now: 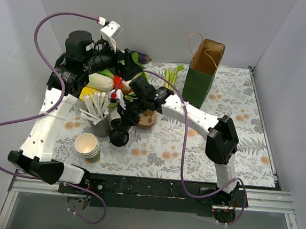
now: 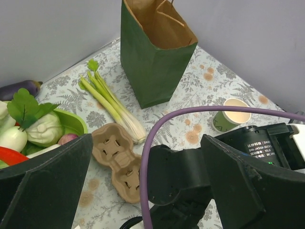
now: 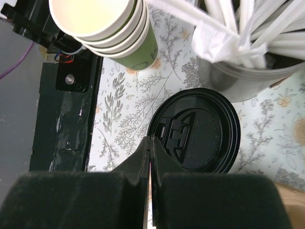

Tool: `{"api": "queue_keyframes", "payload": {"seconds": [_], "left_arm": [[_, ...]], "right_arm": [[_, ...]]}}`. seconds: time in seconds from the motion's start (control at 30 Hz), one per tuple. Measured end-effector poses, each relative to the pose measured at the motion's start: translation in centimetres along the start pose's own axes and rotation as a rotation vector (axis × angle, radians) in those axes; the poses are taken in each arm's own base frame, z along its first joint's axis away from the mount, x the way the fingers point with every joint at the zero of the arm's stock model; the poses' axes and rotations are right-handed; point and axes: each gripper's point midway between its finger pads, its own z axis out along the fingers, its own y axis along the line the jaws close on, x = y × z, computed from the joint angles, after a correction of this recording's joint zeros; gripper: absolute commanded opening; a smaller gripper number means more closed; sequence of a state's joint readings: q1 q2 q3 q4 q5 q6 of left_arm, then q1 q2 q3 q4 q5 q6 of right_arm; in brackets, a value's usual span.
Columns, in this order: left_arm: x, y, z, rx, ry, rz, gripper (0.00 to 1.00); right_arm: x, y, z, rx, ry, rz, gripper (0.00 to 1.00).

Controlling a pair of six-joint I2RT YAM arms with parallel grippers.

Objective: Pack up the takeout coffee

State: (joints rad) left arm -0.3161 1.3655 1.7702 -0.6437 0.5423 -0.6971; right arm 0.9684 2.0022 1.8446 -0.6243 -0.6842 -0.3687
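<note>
The right gripper (image 3: 150, 143) is clenched, its two black fingers pressed flat together. Their tips sit at the left rim of a round black plastic lid (image 3: 198, 131), seen against the floral tablecloth (image 3: 124, 109) (whether they nip the rim itself cannot be told). Just beside the lid stand a grey cup of white wrapped sticks (image 3: 248, 71) and a stack of nested green paper cups (image 3: 119, 33).

The left gripper (image 2: 147, 140) is spread wide and holds nothing, raised over the back-left of the table near a green tray of vegetables (image 2: 71, 121).

The small dark green paper cup (image 2: 232, 114), cream inside and without a lid, stands on the cloth to the right of a tall dark green paper bag (image 2: 155, 62), apart from it and beyond the right arm's black housing; the overhead view does not show it. The bag stands upright and open. A brown moulded cardboard cup carrier (image 2: 119, 162) lies in front of the bag, with pale green celery stalks (image 2: 112, 102) beside it.
</note>
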Motion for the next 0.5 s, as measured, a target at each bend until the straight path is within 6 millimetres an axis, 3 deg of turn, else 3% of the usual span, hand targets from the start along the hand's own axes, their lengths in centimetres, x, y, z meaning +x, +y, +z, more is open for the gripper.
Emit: {"api": "queue_keyframes", "payload": {"seconds": [0.13, 0.3, 0.5], "left_arm": [[1.1, 0.4, 0.1, -0.013, 0.028, -0.001, 0.98], [1.2, 0.4, 0.1, -0.013, 0.031, 0.004, 0.98], [1.4, 0.3, 0.0, -0.009, 0.037, 0.006, 0.98]], "right_arm": [[1.4, 0.3, 0.8, -0.047, 0.016, 0.038, 0.01], [2.7, 0.4, 1.8, -0.095, 0.025, 0.103, 0.01], [3.8, -1.7, 0.8, -0.082, 0.003, 0.169, 0.01]]}}
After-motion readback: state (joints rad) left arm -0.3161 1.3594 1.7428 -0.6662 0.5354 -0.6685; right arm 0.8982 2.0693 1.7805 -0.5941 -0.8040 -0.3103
